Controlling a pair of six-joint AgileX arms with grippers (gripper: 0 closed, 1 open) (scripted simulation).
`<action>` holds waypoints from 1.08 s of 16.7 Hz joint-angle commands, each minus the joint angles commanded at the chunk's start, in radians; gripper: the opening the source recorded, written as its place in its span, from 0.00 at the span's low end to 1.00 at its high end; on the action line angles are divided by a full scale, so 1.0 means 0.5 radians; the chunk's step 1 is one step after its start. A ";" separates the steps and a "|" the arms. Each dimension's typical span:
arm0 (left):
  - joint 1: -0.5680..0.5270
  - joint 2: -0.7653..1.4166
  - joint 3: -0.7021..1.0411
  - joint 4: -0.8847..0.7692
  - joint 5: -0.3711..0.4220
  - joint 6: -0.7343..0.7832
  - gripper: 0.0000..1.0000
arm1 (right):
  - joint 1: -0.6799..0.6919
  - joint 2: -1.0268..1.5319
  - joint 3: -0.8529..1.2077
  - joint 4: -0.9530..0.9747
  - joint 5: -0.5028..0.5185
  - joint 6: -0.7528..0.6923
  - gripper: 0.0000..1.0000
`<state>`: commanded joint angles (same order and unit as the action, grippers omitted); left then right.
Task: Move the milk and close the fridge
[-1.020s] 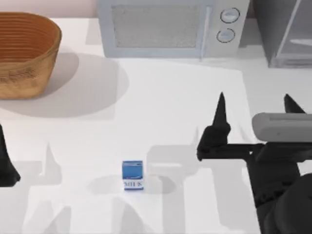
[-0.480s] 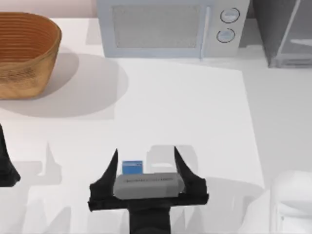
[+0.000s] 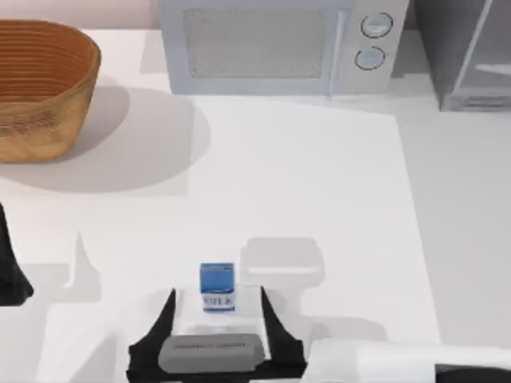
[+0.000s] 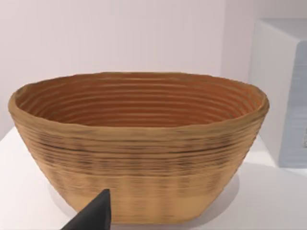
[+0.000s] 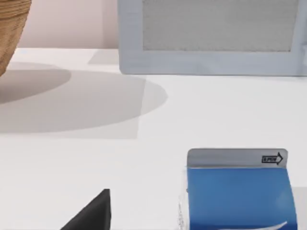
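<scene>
One left gripper (image 3: 9, 263), parked at the table's left edge, jaws not discernible; one wicker basket (image 3: 40, 88) at far left; one milk carton (image 3: 217, 287), upright on the table (image 3: 303, 183) near the front, middle-left; one right gripper (image 3: 215, 307), jaws spread wide, one finger either side of the carton, not touching; one microwave (image 3: 279, 44) with two knobs; one fridge (image 3: 467, 52) at far right

Black pointed-finger hand (image 3: 216, 313), grey block, white arm (image 3: 375, 361)
</scene>
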<state>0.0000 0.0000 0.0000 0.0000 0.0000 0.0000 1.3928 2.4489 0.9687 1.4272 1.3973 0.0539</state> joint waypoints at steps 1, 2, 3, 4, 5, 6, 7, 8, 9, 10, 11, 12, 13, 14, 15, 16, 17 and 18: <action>0.000 0.000 0.000 0.000 0.000 0.000 1.00 | 0.000 0.000 0.000 0.000 0.000 0.000 1.00; 0.000 0.000 0.000 0.000 0.000 0.000 1.00 | 0.000 0.000 0.000 0.000 0.000 0.000 1.00; 0.000 0.000 0.000 0.000 0.000 0.000 1.00 | -0.011 -0.004 -0.007 -0.006 -0.004 0.000 1.00; 0.000 0.000 0.000 0.000 0.000 0.000 1.00 | -0.016 -0.003 -0.003 -0.006 -0.012 -0.001 1.00; 0.000 0.000 0.000 0.000 0.000 0.000 1.00 | -0.037 0.000 0.009 -0.006 -0.035 -0.005 1.00; 0.000 0.000 0.000 0.000 0.000 0.000 1.00 | -0.069 0.007 0.026 -0.007 -0.069 -0.011 1.00; 0.000 0.000 0.000 0.000 0.000 0.000 1.00 | -0.107 0.015 0.045 -0.010 -0.108 -0.019 1.00; 0.000 0.000 0.000 0.000 0.000 0.000 1.00 | -0.146 0.023 0.063 -0.012 -0.145 -0.027 1.00; 0.000 0.000 0.000 0.000 0.000 0.000 1.00 | -0.178 0.030 0.079 -0.014 -0.177 -0.034 1.00; 0.000 0.000 0.000 0.000 0.000 0.000 1.00 | -0.199 0.035 0.089 -0.015 -0.198 -0.038 1.00; 0.000 0.000 0.000 0.000 0.000 0.000 1.00 | -0.204 0.036 0.091 -0.016 -0.203 -0.039 1.00; 0.000 0.000 0.000 0.000 0.000 0.000 1.00 | -0.204 0.036 0.091 -0.016 -0.203 -0.039 1.00; 0.000 0.000 0.000 0.000 0.000 0.000 1.00 | -0.204 0.036 0.091 -0.016 -0.203 -0.039 1.00; 0.000 0.000 0.000 0.000 0.000 0.000 1.00 | -0.204 0.036 0.091 -0.016 -0.203 -0.039 1.00; 0.000 0.000 0.000 0.000 0.000 0.000 1.00 | -0.204 0.036 0.091 -0.016 -0.203 -0.039 0.92; 0.000 0.000 0.000 0.000 0.000 0.000 1.00 | -0.204 0.036 0.091 -0.016 -0.203 -0.039 0.85; 0.000 0.000 0.000 0.000 0.000 0.000 1.00 | -0.204 0.036 0.091 -0.016 -0.203 -0.039 0.77; 0.000 0.000 0.000 0.000 0.000 0.000 1.00 | -0.204 0.036 0.091 -0.016 -0.203 -0.039 0.70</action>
<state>0.0000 0.0000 0.0000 0.0000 0.0000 0.0000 1.2910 2.4669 1.0144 1.4193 1.2958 0.0347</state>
